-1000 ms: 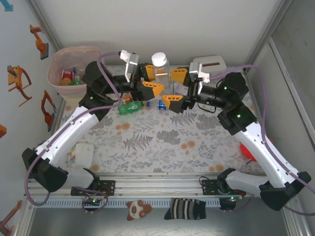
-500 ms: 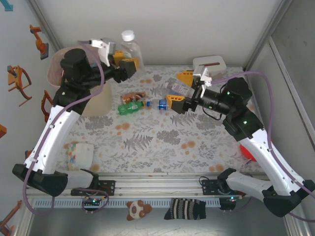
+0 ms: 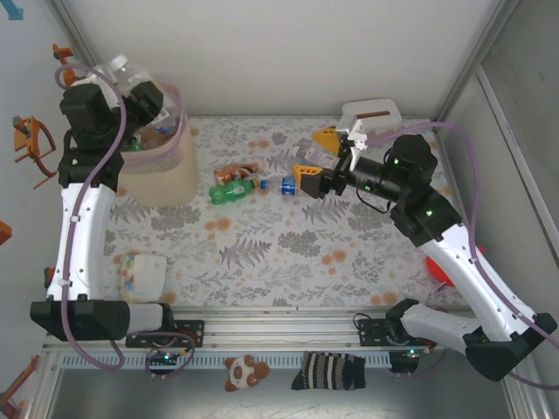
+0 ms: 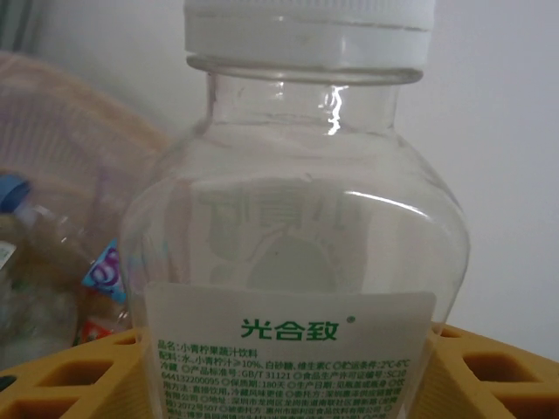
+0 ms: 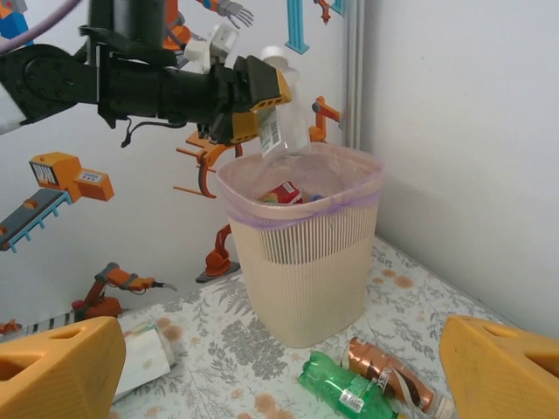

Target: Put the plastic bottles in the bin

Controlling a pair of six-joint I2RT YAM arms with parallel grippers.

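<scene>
Over at the far left corner, the left gripper [image 5: 258,105] is raised above the bin [image 5: 306,262] and clamped on a clear bottle [image 4: 297,262]. Its yellow fingers [image 4: 489,375] press against the bottle's lower sides. The bottle has a white cap and a white label with green Chinese characters. From the right wrist view it hangs tilted just above the bin's rim, with the cap pointing up and away and the base towards the opening.

The bin is a pale pink, ribbed wastebasket standing on the floral table cover [image 3: 288,244] against the left wall. Several bottles already lie inside it, one with a red label [image 5: 281,192].

The right gripper [image 3: 316,157] hovers over the middle of the table's far part. Its two yellow fingers are spread wide and there is nothing between them.

Three more bottles lie on the cover between that gripper and the bin: a clear bottle with a blue label, a green bottle [image 3: 231,192] on its side, and a copper-coloured bottle [image 3: 236,170] just behind it, the last two close together or touching. A white lidded box [image 3: 371,113] sits at the far edge, behind the right gripper.
</scene>
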